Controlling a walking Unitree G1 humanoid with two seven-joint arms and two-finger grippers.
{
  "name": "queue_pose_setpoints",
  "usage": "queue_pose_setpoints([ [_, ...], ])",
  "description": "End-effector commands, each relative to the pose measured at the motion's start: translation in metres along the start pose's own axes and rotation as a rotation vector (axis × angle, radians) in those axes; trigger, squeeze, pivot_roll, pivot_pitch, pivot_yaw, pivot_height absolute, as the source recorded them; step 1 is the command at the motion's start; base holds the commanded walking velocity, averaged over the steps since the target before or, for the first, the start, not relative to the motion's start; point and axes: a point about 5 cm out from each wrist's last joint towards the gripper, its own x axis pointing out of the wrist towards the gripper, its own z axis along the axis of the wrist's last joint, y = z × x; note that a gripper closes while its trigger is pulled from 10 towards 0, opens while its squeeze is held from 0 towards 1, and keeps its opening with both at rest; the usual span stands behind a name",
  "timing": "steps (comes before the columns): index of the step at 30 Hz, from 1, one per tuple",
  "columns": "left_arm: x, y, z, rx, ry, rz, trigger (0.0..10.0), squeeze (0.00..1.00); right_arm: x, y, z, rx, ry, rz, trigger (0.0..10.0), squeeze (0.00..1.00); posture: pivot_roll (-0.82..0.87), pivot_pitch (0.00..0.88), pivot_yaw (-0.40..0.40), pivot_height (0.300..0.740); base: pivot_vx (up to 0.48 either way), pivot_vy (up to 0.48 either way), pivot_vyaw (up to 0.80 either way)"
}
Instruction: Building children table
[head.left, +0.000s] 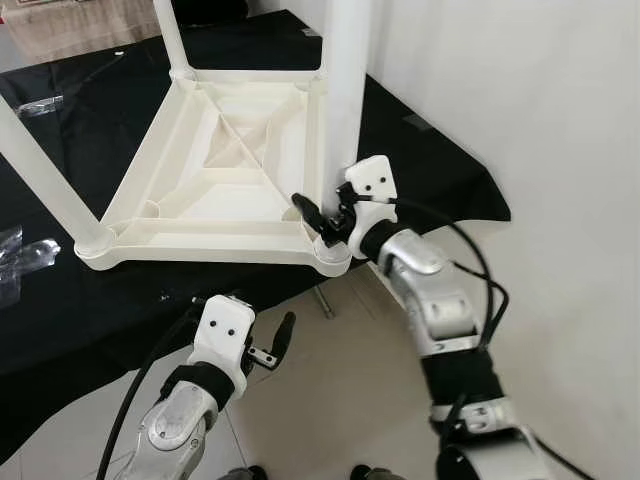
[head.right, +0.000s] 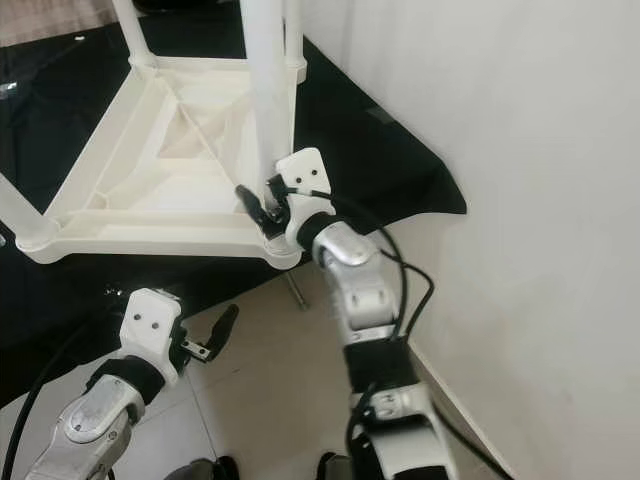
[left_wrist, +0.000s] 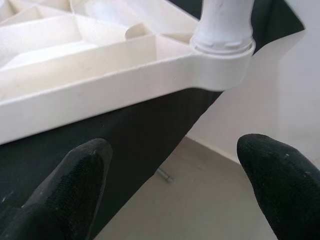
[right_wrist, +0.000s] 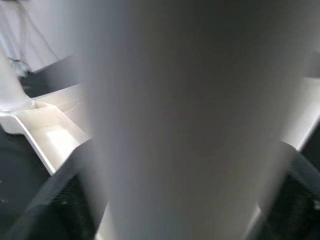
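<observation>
Right gripper (head.left: 322, 222) fingers open around table leg (head.left: 345, 80) at upturned tabletop (head.left: 200, 245) corner beside wall (head.left: 540, 120), left gripper (head.left: 268, 345) fingers wide over floor (head.left: 330, 390).

A black cloth (head.left: 120, 300) covers the low surface and hangs over its edge. The white table (head.left: 215, 175) lies upside down on it. Some clear plastic wrap (head.left: 20, 260) lies on the cloth beside it.

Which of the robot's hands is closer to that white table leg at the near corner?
The right. The right gripper has its fingers around the base of the near corner leg. The left gripper hangs open below the tabletop's edge, over the floor, clear of the leg.
</observation>
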Motion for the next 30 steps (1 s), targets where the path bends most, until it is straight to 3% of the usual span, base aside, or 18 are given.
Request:
queue_pose_setpoints([
  [1, -0.005, -0.003, 0.000, -0.001, 0.006, -0.003, 10.0, 0.00, -0.002, 0.000, 0.001, -0.024, -0.004, 0.192, 10.0, 1.00, 0.05, 0.222, -0.035, 0.740, 0.000, 0.000, 0.00],
  [2, -0.006, -0.003, 0.000, -0.003, 0.005, -0.003, 10.0, 0.00, -0.004, -0.001, 0.000, -0.044, 0.010, 0.258, 10.0, 1.00, 0.05, 0.225, -0.033, 0.740, 0.000, 0.000, 0.00],
  [3, -0.007, -0.004, 0.001, -0.005, 0.005, -0.004, 10.0, 0.00, -0.005, -0.003, -0.002, -0.066, 0.032, 0.337, 10.0, 0.21, 0.05, 0.241, -0.028, 0.740, 0.000, 0.000, 0.00],
  [4, -0.009, -0.005, 0.001, -0.006, 0.005, -0.005, 10.0, 0.00, -0.005, -0.005, -0.004, -0.076, 0.045, 0.380, 10.0, 0.21, 0.05, 0.243, -0.027, 0.740, 0.000, 0.000, 0.00],
  [5, -0.010, -0.005, 0.002, -0.007, 0.006, -0.008, 10.0, 0.00, -0.006, -0.008, -0.003, -0.068, 0.054, 0.433, 10.0, 0.00, 0.05, 0.250, -0.030, 0.740, 0.000, 0.000, 0.00],
  [15, -0.020, -0.009, 0.004, -0.011, 0.015, -0.012, 10.0, 0.00, 0.003, -0.030, 0.023, -0.034, 0.011, 0.543, 10.0, 0.00, 0.06, 0.285, -0.040, 0.740, 0.000, 0.000, 0.00],
  [16, -0.021, -0.009, 0.004, -0.011, 0.016, -0.012, 10.0, 0.00, 0.003, -0.031, 0.027, -0.023, -0.006, 0.576, 4.5, 0.00, 0.07, 0.290, -0.035, 0.740, 0.000, 0.000, 0.00],
  [17, -0.022, -0.009, 0.004, -0.011, 0.018, -0.012, 10.0, 0.00, 0.002, -0.032, 0.031, -0.008, -0.020, 0.617, 0.0, 0.00, 0.06, 0.287, -0.036, 0.740, 0.000, 0.000, 0.00],
  [24, -0.022, -0.009, 0.003, -0.010, 0.025, -0.016, 10.0, 0.00, 0.000, -0.034, 0.028, 0.005, -0.023, 0.679, 0.0, 0.00, 0.05, 0.268, -0.023, 0.740, 0.000, 0.000, 0.00],
  [28, -0.019, -0.008, 0.002, -0.009, 0.027, -0.016, 10.0, 0.00, 0.002, -0.031, 0.022, -0.005, -0.031, 0.642, 0.0, 0.00, 0.05, 0.254, -0.016, 0.740, 0.000, 0.000, 0.00],
  [30, -0.016, -0.007, 0.000, -0.009, 0.028, -0.015, 10.0, 0.00, 0.003, -0.027, 0.015, -0.035, -0.043, 0.561, 0.0, 0.00, 0.03, 0.235, -0.011, 0.740, 0.000, 0.000, 0.00],
])
